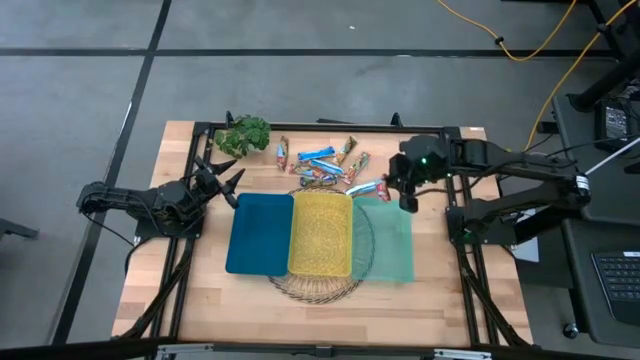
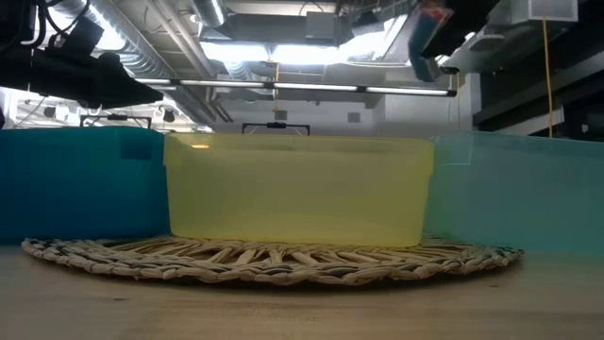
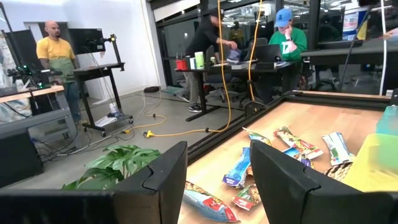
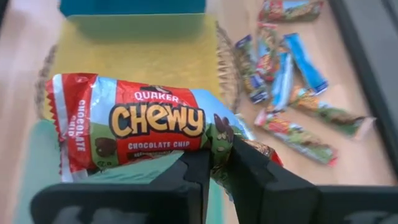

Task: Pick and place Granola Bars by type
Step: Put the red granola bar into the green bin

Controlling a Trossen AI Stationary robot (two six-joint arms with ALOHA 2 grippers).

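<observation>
Pinched between the right gripper's (image 4: 215,163) fingers, a red Chewy granola bar (image 4: 134,127) is held above the pale green bin (image 1: 392,243), beside the yellow bin (image 1: 321,233) and blue bin (image 1: 259,233) on a woven mat (image 1: 318,288). Other bars (image 1: 322,165) are scattered on the counter (image 1: 200,300) behind the bins. Left gripper (image 1: 222,184) is parked near the plant (image 1: 245,134), fingers spread apart.

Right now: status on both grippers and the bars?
Right gripper shut on red Chewy bar, above the green bin. Left gripper open, parked by the plant. Remaining bars piled behind the bins.
</observation>
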